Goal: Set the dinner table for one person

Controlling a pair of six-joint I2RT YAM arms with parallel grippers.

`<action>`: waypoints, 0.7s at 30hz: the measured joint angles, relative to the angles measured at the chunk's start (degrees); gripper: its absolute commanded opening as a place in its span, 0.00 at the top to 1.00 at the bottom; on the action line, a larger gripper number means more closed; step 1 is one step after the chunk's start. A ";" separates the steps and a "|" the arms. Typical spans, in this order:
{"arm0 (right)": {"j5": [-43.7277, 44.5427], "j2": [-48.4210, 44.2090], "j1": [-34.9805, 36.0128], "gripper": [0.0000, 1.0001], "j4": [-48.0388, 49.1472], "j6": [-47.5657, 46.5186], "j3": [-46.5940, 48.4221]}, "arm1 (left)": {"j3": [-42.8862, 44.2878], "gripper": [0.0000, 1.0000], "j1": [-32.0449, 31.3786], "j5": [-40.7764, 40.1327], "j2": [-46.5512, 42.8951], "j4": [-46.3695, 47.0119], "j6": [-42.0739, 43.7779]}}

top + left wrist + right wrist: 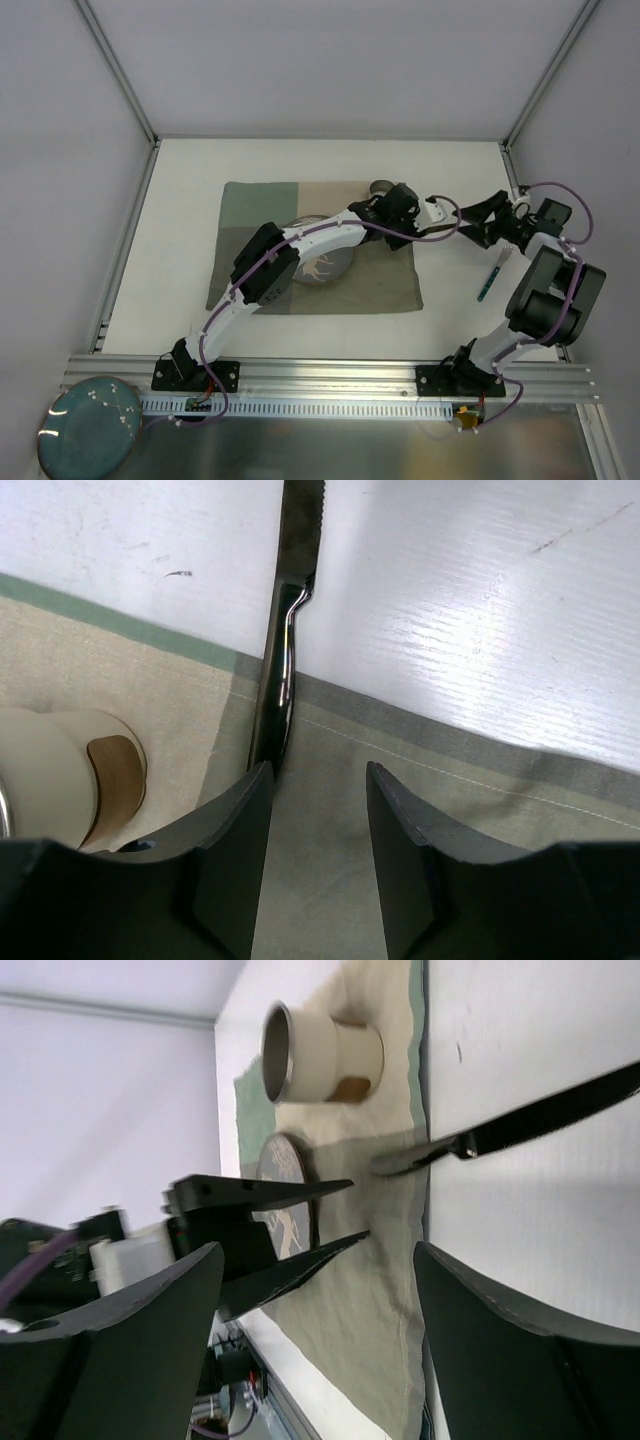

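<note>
The white dinner table point(300, 160) carries a green-and-beige cloth mat point(250, 215). On the mat are a dark plate with an animal picture point(322, 268) and a cream cup point(380, 187). A steel knife point(285, 660) lies across the mat's right edge, its blade on the table. My left gripper point(318, 775) is open and empty, low over the mat, its left finger next to the knife's handle. My right gripper point(318, 1260) is open and empty, facing the left gripper point(360, 1210) from the right. The knife point(540, 1115), cup point(320, 1055) and plate point(280, 1160) also show in the right wrist view.
A teal-handled utensil point(490, 278) lies on the table right of the mat, near the right arm. A round teal plate point(88, 425) sits off the table at the bottom left. Aluminium frame bars edge the table. My left arm stretches over the plate.
</note>
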 measured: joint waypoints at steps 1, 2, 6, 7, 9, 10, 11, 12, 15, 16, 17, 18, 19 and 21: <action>-0.61 -1.07 -1.86 0.19 0.00 0.33 0.70 | -0.15 0.55 0.24 0.37 0.00 0.02 0.02; -1.14 -1.99 -3.13 0.19 -0.02 0.39 1.27 | -0.33 0.55 0.55 1.09 0.00 0.00 0.07; -3.80 -7.80 -9.33 0.18 -0.02 1.20 4.94 | -0.48 0.55 2.03 2.99 0.37 -0.48 0.20; -4.52 -9.51 -10.84 0.18 0.02 1.42 6.12 | -0.44 0.55 2.47 3.41 0.50 -0.74 0.17; -5.97 -12.59 -13.64 0.17 0.39 1.77 8.04 | -0.07 0.55 3.56 4.52 0.92 -1.75 0.13; -6.69 -14.21 -15.15 0.17 0.63 1.88 8.96 | 0.50 0.56 4.13 5.07 1.31 -2.34 0.02; -7.54 -15.69 -16.70 0.17 0.98 2.03 9.68 | 1.27 0.56 4.68 5.92 1.79 -2.75 -0.11; -8.22 -16.98 -18.05 0.17 1.36 2.23 10.16 | 2.01 0.56 5.27 6.64 2.34 -3.04 -0.13; -10.03 -19.10 -20.65 0.17 1.90 2.71 10.34 | 3.21 0.56 6.43 8.98 3.19 -4.04 -0.35; -10.56 -19.10 -21.07 0.17 1.92 2.84 10.34 | 3.50 0.56 6.78 9.84 3.34 -4.59 -0.42; -10.82 -18.97 -21.35 0.17 1.88 2.93 10.16 | 3.78 0.56 7.02 10.69 3.48 -5.18 -0.50; -11.06 -18.91 -21.44 0.17 1.79 3.04 9.84 | 3.98 0.57 7.10 11.63 3.50 -5.81 -0.57; -11.30 -18.86 -21.51 0.17 1.68 3.10 9.49 | 4.20 0.57 7.10 12.46 3.52 -6.32 -0.59; -11.72 -18.73 -21.68 0.17 1.53 3.15 8.81 | 4.87 0.57 6.99 14.60 3.52 -7.41 -0.83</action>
